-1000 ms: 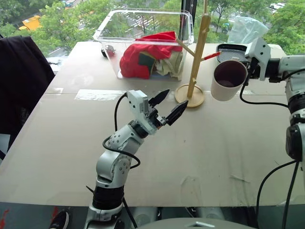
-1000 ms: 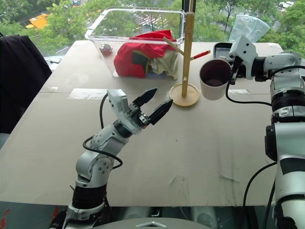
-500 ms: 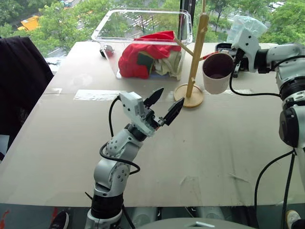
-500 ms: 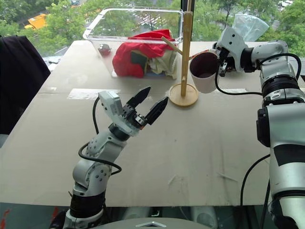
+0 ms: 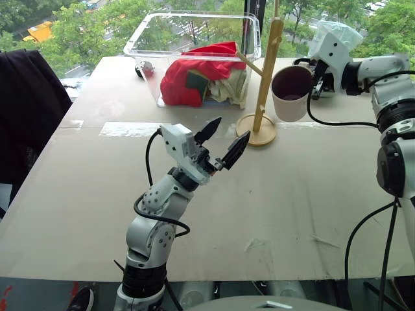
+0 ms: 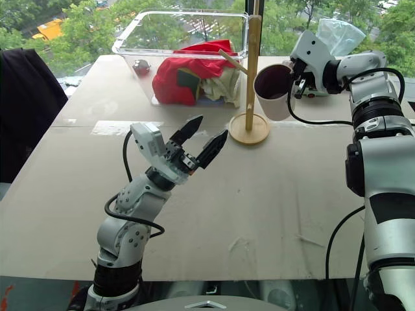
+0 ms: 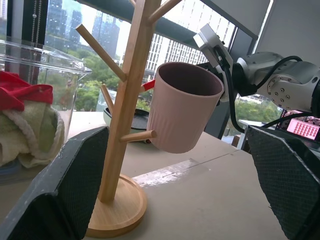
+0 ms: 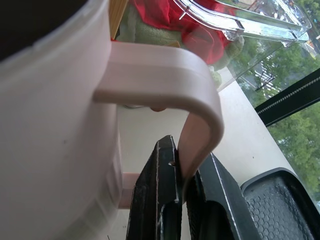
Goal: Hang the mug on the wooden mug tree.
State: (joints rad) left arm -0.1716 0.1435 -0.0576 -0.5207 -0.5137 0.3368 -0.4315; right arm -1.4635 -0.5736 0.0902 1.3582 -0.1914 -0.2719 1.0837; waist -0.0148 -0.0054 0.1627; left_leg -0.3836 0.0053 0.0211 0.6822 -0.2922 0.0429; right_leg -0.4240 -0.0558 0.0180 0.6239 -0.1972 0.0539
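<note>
The cream-white mug (image 5: 291,92), dark inside, hangs in the air by its handle (image 8: 165,70), tilted with its mouth toward me. My right gripper (image 8: 186,152) is shut on that handle, and it stands to the right of the mug (image 5: 316,81). The mug sits just right of the wooden mug tree (image 5: 268,71), close to the pole. The tree's round base (image 5: 257,133) rests on the table. In the left wrist view the red-tipped peg (image 7: 146,85) ends at the mug's side (image 7: 182,107); whether they touch I cannot tell. My left gripper (image 5: 231,129) is open and empty, raised in front of the tree.
A clear plastic bin (image 5: 155,39) with red and pale cloths stands behind the tree on the left. A dark tray (image 5: 306,63) and a plastic bag (image 5: 332,35) lie at the back right. Dark fabric (image 5: 26,110) hangs off the table's left side.
My right gripper has carried the mug left and a little up, from well right of the tree to right beside its pole. The left gripper has stayed in place, open.
</note>
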